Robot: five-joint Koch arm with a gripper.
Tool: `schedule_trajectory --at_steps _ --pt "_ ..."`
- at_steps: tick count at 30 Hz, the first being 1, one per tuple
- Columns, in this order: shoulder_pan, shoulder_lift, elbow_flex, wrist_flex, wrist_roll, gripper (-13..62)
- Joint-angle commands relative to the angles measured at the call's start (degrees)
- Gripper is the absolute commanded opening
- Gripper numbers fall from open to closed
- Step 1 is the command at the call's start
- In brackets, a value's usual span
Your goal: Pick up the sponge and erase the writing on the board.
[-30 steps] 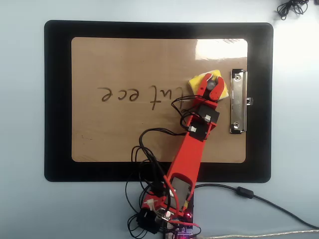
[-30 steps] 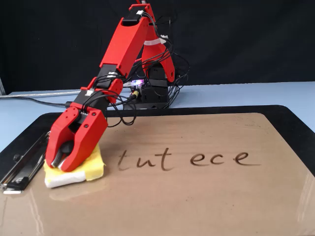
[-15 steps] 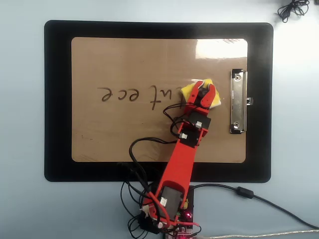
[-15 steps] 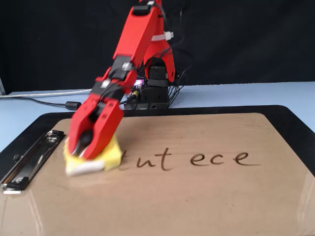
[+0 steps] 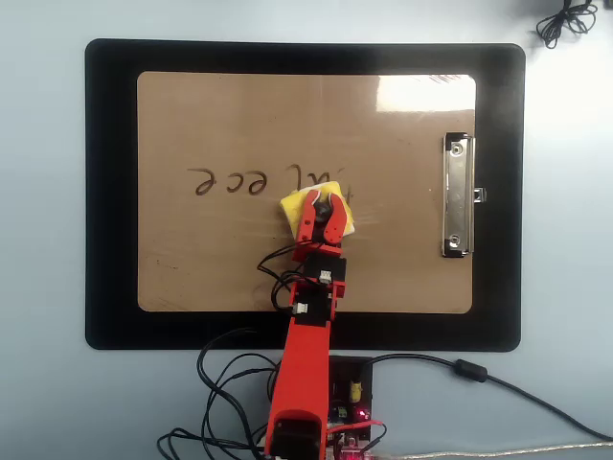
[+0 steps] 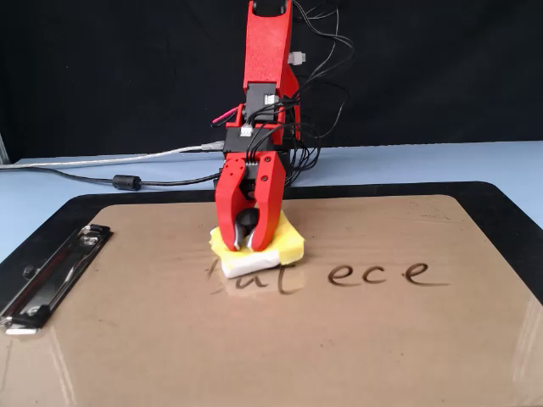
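The board (image 5: pixel 239 259) lies on a black mat (image 5: pixel 110 192), with its silver clip (image 5: pixel 458 196) at the right in the overhead view. My red gripper (image 5: pixel 321 206) is shut on the yellow sponge (image 5: pixel 290 206) and presses it onto the board near the middle. The writing (image 5: pixel 230 180) shows "ece" clearly to the left of the sponge. The letters next to the sponge are partly covered. In the fixed view the gripper (image 6: pixel 244 242) points down onto the sponge (image 6: pixel 288 246). There "ece" (image 6: pixel 377 273) sits to its right and faint smeared strokes (image 6: pixel 216 275) sit at its lower left.
The arm base with its circuit board and tangled cables (image 5: pixel 326 412) stands below the mat's near edge in the overhead view. A cable (image 5: pixel 498 383) runs off to the right. A coiled black wire (image 5: pixel 560 19) lies at the top right. The clip (image 6: pixel 51 275) is at the left in the fixed view.
My gripper has dragged the sponge from beside the clip along the line of writing toward the board's middle. The first letters are now smeared or wiped.
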Motion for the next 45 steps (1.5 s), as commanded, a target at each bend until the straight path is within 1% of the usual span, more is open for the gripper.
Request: schedule_trajectory --at_steps 1,6,8,11,14,17,20,22,27,29,31,34,36,38,39,40,45 --pt "1.0 -2.5 -4.7 2.1 2.3 -8.2" --pt "6.1 -22.4 -27.0 2.1 10.1 -8.2" --pt "6.5 -26.1 -31.8 2.5 11.0 -8.2" --pt "7.1 -20.3 -24.8 2.2 11.4 -8.1" --pt "7.8 -7.4 -13.5 2.3 12.8 -8.2" --pt "9.8 2.5 -5.2 2.6 15.2 -8.2" --pt "11.6 5.1 -1.8 2.5 17.1 -8.2" --pt "11.8 1.8 -3.2 1.8 17.1 -8.2" --pt "11.9 -18.5 -20.5 -3.8 17.1 -8.2" --pt "11.8 -20.6 -22.9 -4.1 17.1 -8.2" --pt "12.0 -17.3 -17.8 -4.2 17.1 -8.2" --pt "12.7 -1.9 -3.7 -4.0 17.1 -8.2" --pt "12.8 5.7 3.5 -3.8 17.1 -8.2" --pt "12.8 8.8 6.5 -3.6 17.2 -8.2" --pt "12.8 7.9 6.2 -3.7 17.2 -8.2" --pt "12.7 4.7 4.1 -4.3 17.1 -8.2" --pt "12.4 -15.2 -14.3 -4.4 17.1 -8.2"
